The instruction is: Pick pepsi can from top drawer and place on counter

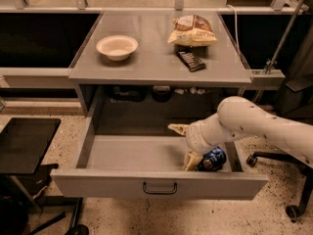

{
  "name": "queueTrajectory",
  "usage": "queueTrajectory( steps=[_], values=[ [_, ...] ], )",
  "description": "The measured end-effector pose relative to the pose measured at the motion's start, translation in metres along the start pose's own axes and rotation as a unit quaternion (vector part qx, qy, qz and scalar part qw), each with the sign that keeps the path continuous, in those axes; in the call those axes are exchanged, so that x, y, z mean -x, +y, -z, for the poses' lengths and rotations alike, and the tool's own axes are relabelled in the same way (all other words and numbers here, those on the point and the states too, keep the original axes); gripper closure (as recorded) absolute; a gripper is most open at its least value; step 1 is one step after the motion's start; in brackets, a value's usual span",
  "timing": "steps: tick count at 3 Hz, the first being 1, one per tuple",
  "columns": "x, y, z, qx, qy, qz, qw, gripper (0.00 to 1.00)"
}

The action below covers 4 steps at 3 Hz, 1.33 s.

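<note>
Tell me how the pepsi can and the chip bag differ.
The pepsi can is small and blue; the chip bag is larger and tan. The can lies in the top drawer beside the gripper; the bag rests on the counter. Both sit toward the right side.

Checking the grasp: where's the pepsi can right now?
In the camera view, the pepsi can lies at the front right corner of the top drawer, just right of the hand.
</note>
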<state>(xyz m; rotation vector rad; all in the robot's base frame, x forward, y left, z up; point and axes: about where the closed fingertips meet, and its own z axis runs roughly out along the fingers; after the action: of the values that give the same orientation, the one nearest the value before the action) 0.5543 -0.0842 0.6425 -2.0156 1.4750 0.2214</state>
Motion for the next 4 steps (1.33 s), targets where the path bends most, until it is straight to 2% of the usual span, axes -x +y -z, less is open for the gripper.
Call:
queueTrajectory(
  steps=[1,2,3,4],
  values=[
    [-0.001,0.000,0.000,0.002,0.003,-0.001,1.0000,0.00],
    [-0.016,-0.004,0.022,0.015,0.037,-0.010,0.9992,0.00],
    [-0.033,-0.007,0.064,0.043,0.092,-0.028,0.9944,0.00],
    [-0.035,0.002,0.065,0.056,0.093,-0.034,0.9935,0.00]
  ],
)
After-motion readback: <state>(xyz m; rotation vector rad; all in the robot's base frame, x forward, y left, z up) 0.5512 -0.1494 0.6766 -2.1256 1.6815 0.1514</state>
